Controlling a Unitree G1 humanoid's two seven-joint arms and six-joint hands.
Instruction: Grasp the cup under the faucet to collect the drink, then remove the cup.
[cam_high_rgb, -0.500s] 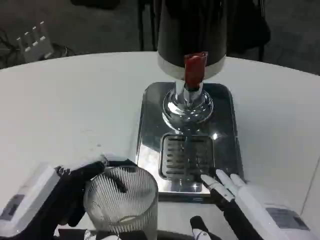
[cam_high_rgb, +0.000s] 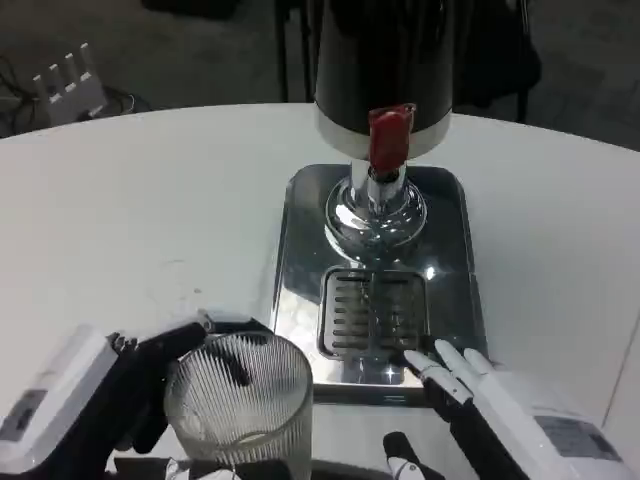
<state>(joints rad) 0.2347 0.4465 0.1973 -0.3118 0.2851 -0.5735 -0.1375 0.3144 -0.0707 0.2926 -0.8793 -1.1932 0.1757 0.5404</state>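
Left hand (cam_high_rgb: 100, 400) grips the upright cup (cam_high_rgb: 240, 405), mouth upward; right hand (cam_high_rgb: 490, 400) fingers spread, holding nothing

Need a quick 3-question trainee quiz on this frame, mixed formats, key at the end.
1. True or false: the ribbed glass cup stands on the drip grate under the faucet.
2. Which hand holds the cup?
A. left hand
B. right hand
C. neither
3. Fill in: the dispenser's tap handle is coloured ____.

Key
1. False: the cup is off the steel tray, near the table's front edge, left of the grate.
2. A: the left hand's dark fingers wrap the cup's left side; the right hand lies by the tray's front right corner, fingers apart, holding nothing.
3. Red.
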